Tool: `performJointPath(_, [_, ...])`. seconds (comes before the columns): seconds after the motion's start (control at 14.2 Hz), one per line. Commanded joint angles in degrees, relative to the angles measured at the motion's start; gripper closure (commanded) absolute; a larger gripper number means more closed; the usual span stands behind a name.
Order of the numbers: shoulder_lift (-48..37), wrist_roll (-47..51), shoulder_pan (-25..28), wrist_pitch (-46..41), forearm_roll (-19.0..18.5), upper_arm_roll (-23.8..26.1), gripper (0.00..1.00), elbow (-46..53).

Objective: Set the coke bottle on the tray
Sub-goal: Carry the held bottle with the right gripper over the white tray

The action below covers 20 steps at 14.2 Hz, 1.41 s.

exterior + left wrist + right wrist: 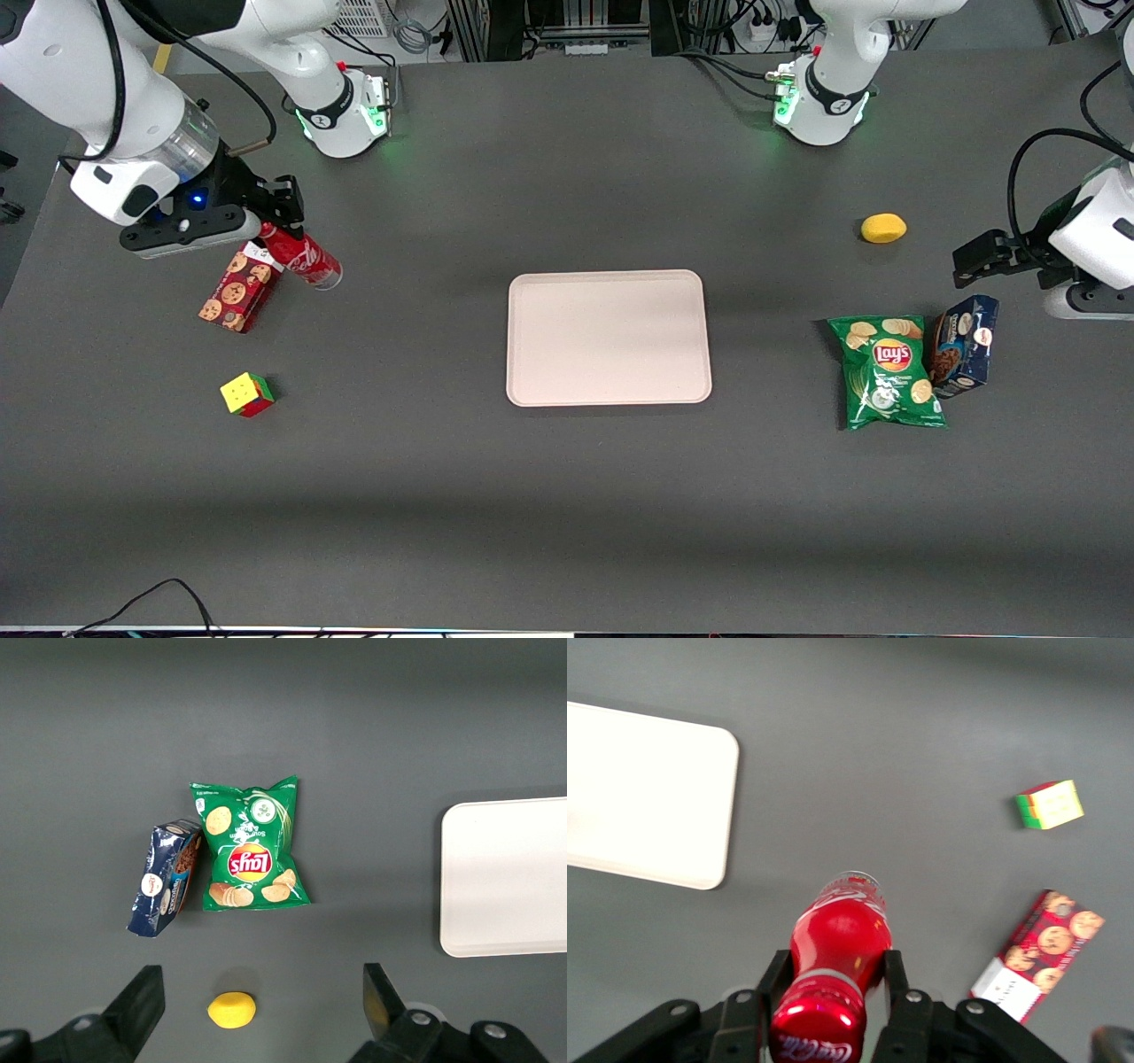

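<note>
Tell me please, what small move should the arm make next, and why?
Probably carry the coke bottle sideways toward the tray. The claw is shut on the bottle near its cap, the bottle seems lifted and about upright beside the red cookie box at the working arm's end, and the tray at the table's middle holds nothing.
</note>
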Motion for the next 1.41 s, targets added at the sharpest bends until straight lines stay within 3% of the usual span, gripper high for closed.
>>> performJointPath(0.0, [2.4, 7.6, 4.1, -0.3, 3.2, -0.1, 1.0, 3.1])
performJointPath(0.49, [9.6, 32.7, 17.2, 1.5, 2.9, 2.0, 1.0, 9.6])
performJointPath(0.77, [17.4, 36.2, 17.2, 7.2, 2.2, 6.9, 1.0, 11.4])
performJointPath(1.34, [29.8, 37.6, 17.2, 22.0, -6.5, 8.6, 1.0, 9.2])
